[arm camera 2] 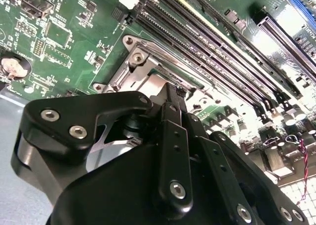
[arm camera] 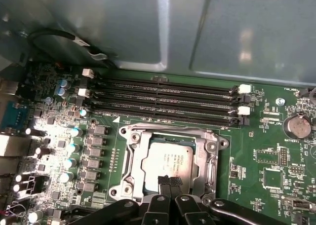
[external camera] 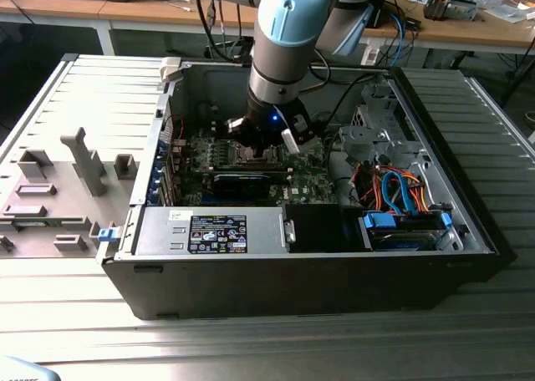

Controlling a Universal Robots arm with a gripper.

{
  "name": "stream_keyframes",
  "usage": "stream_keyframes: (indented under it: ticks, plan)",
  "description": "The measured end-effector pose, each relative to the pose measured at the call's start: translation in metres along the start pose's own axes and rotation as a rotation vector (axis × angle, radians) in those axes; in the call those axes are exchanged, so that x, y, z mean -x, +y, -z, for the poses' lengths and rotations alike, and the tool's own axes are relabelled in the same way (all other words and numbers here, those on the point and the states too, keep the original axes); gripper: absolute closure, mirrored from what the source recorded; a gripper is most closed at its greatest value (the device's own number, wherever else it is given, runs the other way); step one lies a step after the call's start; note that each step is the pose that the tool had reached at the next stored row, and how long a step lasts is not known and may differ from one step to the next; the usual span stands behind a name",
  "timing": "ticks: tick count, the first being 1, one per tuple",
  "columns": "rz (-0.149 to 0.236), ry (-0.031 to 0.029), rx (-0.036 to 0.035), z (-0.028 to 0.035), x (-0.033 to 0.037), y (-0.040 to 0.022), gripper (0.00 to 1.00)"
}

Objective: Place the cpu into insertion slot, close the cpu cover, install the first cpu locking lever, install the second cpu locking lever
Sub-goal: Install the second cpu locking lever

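The cpu [arm camera: 165, 158], a dull silver square, lies in the insertion slot [arm camera: 219, 143] on the green motherboard. The cpu cover [arm camera: 207, 161], a silvery frame, lies flat around it with the chip showing through its cut-out. My gripper [arm camera: 170, 180] hangs right over the socket's near edge, its two black fingertips pressed together and shut on nothing, at or just above the edge of the chip. In the second wrist view the gripper [arm camera 2: 177, 93] points at the socket's metal frame [arm camera 2: 136, 59]. From outside, the gripper [external camera: 266, 143] reaches down into the open computer case. I cannot make out the locking levers.
Several long memory slots [arm camera: 163, 94] run beside the socket, with the grey case wall [arm camera: 123, 22] behind them. A black expansion card [external camera: 242, 180], the power supply [external camera: 217, 231] and a drive bay with orange and blue cables [external camera: 401, 193] crowd the case. A grey fixture tray [external camera: 58, 197] lies at the exterior view's left.
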State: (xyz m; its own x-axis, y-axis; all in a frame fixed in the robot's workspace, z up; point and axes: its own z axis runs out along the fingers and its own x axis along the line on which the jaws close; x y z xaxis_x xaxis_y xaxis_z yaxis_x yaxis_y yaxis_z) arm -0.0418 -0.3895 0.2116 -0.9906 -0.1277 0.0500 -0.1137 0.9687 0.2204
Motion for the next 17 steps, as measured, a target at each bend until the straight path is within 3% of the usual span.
stream_keyframes:
  ticks: [5,11,12,13,14,17]
  plan:
    - [0.0,0.0007,-0.0053,0.0055,0.0,0.0013,0.89]
    - [-0.001,0.0014,-0.0116,0.0194,-0.0006,0.0049,0.89]
    - [-0.001,0.0016,-0.0155,0.0211,-0.0007,0.0061,0.89]
    - [-0.002,0.0028,-0.0257,0.022,-0.0005,0.0086,0.89]
    - [-0.003,0.0052,-0.0441,0.0225,0.0,0.0128,0.89]
    - [-0.006,0.0093,-0.0804,0.0215,0.0013,0.0236,0.89]
